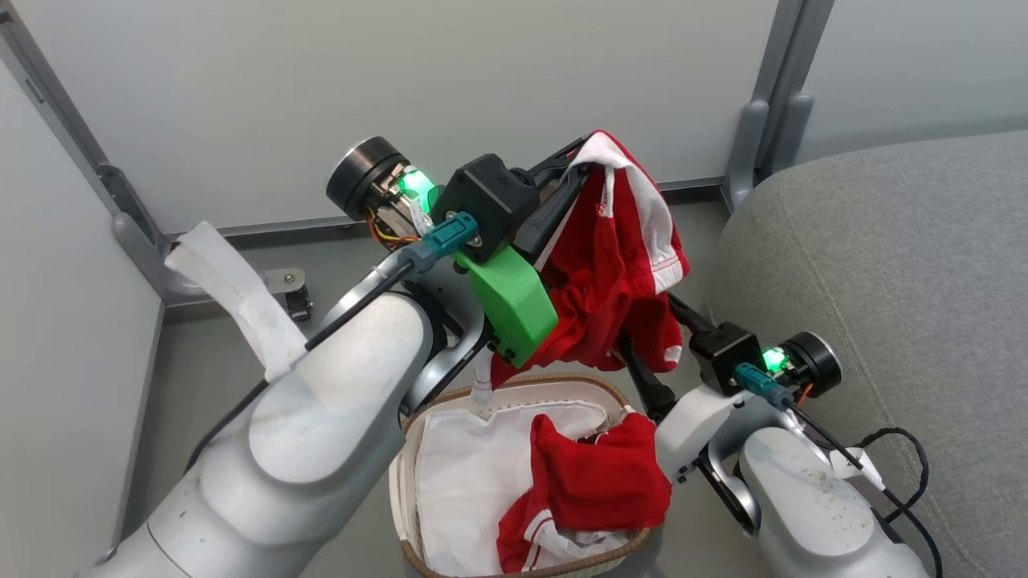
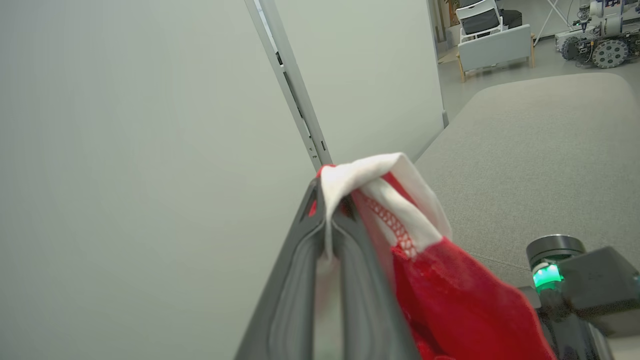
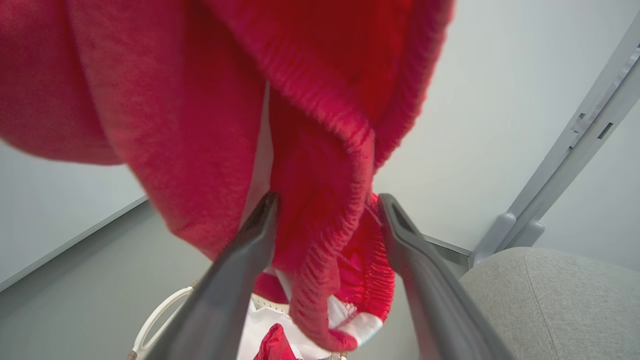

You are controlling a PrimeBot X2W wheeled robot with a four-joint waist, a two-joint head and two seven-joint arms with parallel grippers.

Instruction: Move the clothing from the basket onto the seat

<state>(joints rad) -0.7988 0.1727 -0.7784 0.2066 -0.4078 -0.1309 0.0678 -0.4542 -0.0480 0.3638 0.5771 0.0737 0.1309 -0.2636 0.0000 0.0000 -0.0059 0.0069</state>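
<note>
Above the basket [image 1: 399, 482], at its twelve o'clock in the head view, one red garment [image 1: 610, 273] hangs from the left gripper [image 2: 331, 207], whose fingers are pressed together on its white trim. A second red piece [image 1: 594, 482] lies crumpled on the white liner [image 1: 474, 474] inside the basket, toward four o'clock. The right gripper [image 3: 329, 205] has its fingers spread wide on either side of the hanging folds, clamping nothing. The cloth looks light, limp and slightly slick, so it would likely sag and swing; a hem or bunched fold seems the surest hold. The seat [image 1: 883, 281], broad and soft, rises near at three o'clock. Grey floor [image 1: 201, 385] and pale wall panels [image 1: 401, 80] close the corner.
</note>
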